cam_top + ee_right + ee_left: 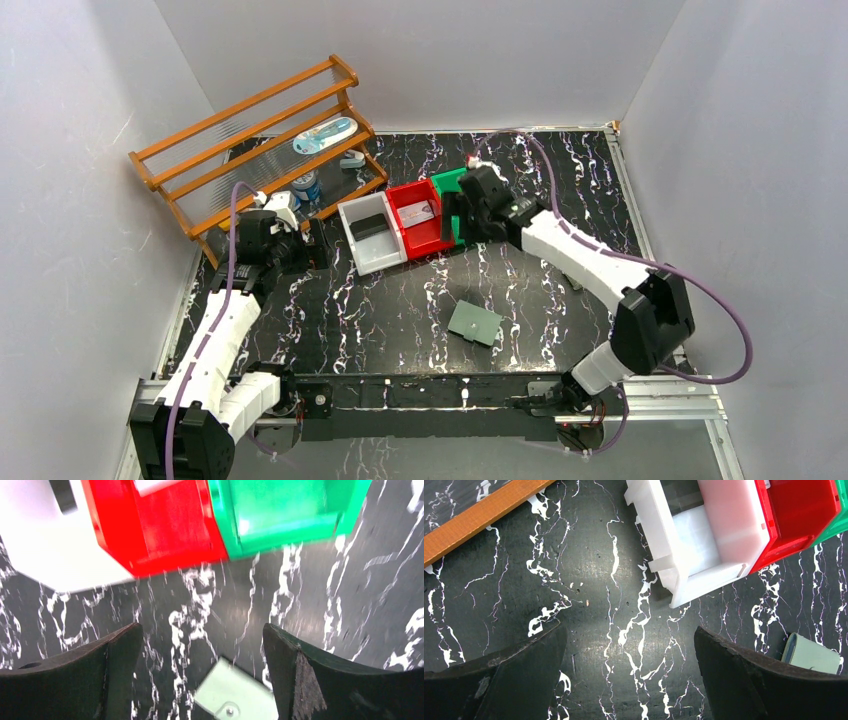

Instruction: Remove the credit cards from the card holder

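left gripper (pixel 629 635), right gripper (pixel 201 630) wide, empty | card holder (pixel 474 323) (folded) apart from red bin (pixel 428 240)

I am looking down on a black table (pixel 400 300) veined with white. A wooden rack (pixel 243 106) is standing at its far left corner. A white bin (pixel 347 225), a red bin (pixel 432 245) and a green bin (pixel 447 180) are sitting side by side, touching, towards the far middle. The card holder (pixel 474 323) is lying flat nearer me, well apart from them.
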Available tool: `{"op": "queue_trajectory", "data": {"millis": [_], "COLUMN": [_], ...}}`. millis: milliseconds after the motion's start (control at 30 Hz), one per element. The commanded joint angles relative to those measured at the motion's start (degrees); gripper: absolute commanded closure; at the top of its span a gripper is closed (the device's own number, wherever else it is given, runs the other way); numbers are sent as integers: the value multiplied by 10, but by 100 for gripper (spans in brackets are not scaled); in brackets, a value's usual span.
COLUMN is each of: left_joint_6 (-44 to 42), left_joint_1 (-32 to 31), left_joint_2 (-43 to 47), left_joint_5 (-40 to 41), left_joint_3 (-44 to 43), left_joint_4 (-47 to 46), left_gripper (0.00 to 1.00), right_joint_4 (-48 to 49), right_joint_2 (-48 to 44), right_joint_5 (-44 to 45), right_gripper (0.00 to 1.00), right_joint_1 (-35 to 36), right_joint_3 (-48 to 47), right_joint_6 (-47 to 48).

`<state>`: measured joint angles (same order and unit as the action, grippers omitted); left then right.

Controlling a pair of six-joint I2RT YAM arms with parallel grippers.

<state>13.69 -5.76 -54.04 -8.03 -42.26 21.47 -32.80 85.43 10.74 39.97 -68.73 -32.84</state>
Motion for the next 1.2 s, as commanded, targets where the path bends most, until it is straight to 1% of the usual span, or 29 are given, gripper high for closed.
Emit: {"op": "queue_trajectory", "data": {"millis": [0, 133, 267, 333, 433, 633, 900, 967, 1100, 1167], "left_joint_6": [1, 1, 2, 1, 1, -1, 3, 16, 45, 48], "left_joint_1": [-1, -1, -1, -1, -1, -1, -1, -1, -1, -1], "left_joint_2": [2, 4, 5, 4, 3, -1, -23, -41, -91, -119], "left_joint_5": [2, 5, 9, 10, 11, 8, -10, -35, -132, -160], "left_joint_3": [-14, -14, -13, -13, -14, -14, -18, -26, -48, -62], "left_joint_4": [8, 8, 8, 9, 8, 9, -3, -14, -55, -66], "left_gripper": [2, 2, 2, 2, 2, 2, 2, 2, 2, 2], "right_joint_4": [12, -14, -45, -49, -45, -35, -15, -9, 7, 10], "right_joint_2": [77, 185, 274, 299, 320, 318, 248, 223, 172, 154], "right_joint_5": [53, 74, 92, 103, 108, 87, 85, 85, 90, 95], "right_gripper": [2, 3, 4, 4, 5, 9, 12, 12, 12, 12], "right_joint_1": [-6, -12, -19, -21, -28, -39, -41, -41, -41, -42], "right_joint_3": [-108, -203, -293, -316, -321, -268, -154, -124, -63, -41], "right_joint_6": [68, 91, 113, 122, 123, 87, 18, -1, -31, -37]}}
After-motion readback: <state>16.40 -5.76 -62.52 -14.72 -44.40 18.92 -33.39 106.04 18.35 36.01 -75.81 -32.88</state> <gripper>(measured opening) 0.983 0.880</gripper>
